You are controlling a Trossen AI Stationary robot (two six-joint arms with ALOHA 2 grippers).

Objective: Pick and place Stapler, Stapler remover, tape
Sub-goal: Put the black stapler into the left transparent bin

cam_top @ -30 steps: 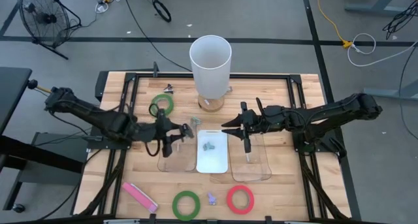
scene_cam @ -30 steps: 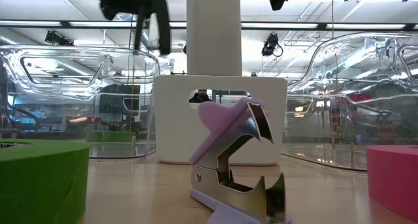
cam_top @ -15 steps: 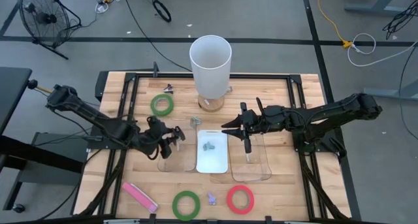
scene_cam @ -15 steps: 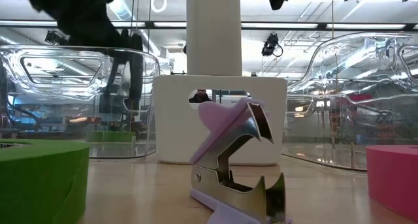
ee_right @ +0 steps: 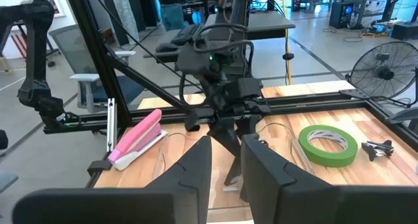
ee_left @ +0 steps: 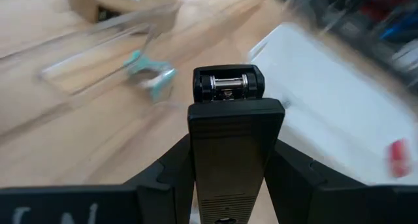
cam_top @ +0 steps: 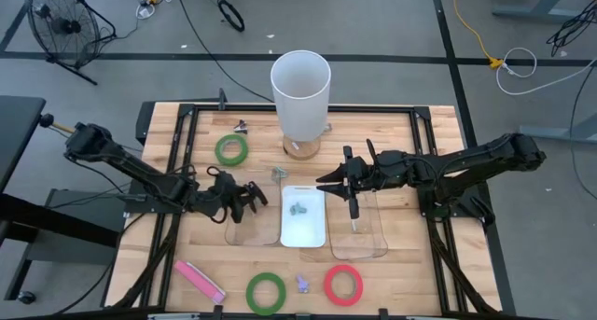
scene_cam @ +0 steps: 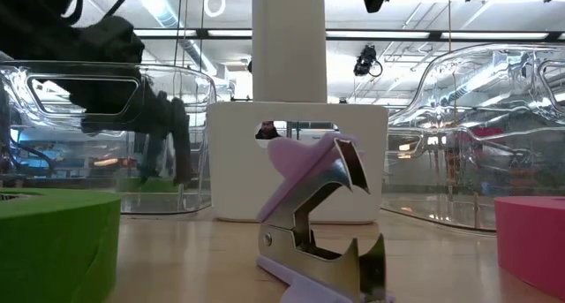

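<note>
- Clearly early: stapler (cam_top: 198, 281) near the tabletop's (cam_top: 438, 133) front-left corner, stapler remover (cam_top: 302, 284) at the front edge, neither placed.
- Three tape rings, all loose: green tape (cam_top: 266, 293) and red tape (cam_top: 342, 285) at the front edge, second green tape (cam_top: 231, 150) far-left.
- Left end effector (cam_top: 244, 197) over the left clear tray (cam_top: 261, 236), grip impossible to tell.
- Right end effector (cam_top: 347, 191) slightly parted, empty.

Pink stapler (cam_top: 198, 281), lilac remover (cam_top: 302, 284), three tape rings (cam_top: 266, 292) lie flat.

A tall white cylinder (cam_top: 300, 98) stands behind a white tray (cam_top: 304, 229) flanked by clear trays (cam_top: 371, 240).
</note>
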